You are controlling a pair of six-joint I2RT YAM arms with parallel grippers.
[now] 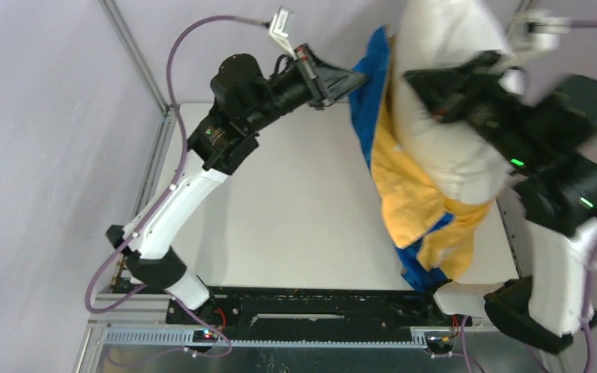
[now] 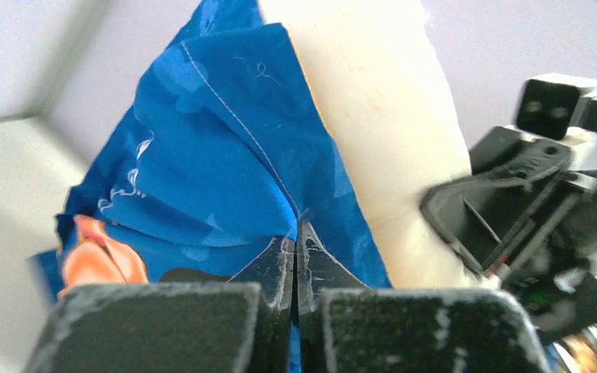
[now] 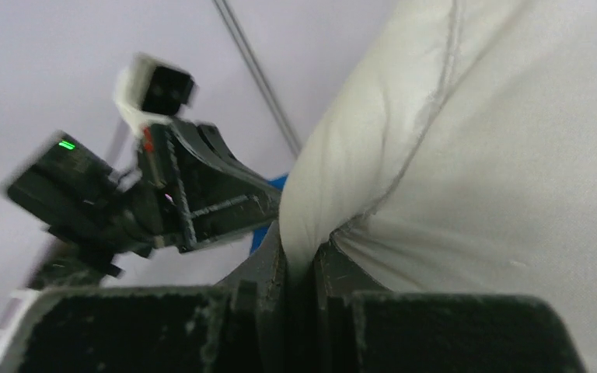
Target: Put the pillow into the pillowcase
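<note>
Tightly pressed together, the fingers of the left gripper pinch a blue edge of the pillowcase. The right gripper has its fingers nipped shut on a seamed fold of the pillow. Both grips sit high over the far right of the table, the two grippers near each other with only the pillowcase's blue edge and the pillow's left edge between them. The pillow hangs roughly upright, long axis running far to near in the top view. Its upper end is cut off by the picture's edge and its lower part is sunk into the orange-yellow sack. The pillowcase trails down from there, blue edge on the left, its limp end reaching the table's near right edge beside the right arm's base. White tabletop spreads to the left of the fabric. A metal frame post rises at the far left corner, against a pale lilac wall.
</note>
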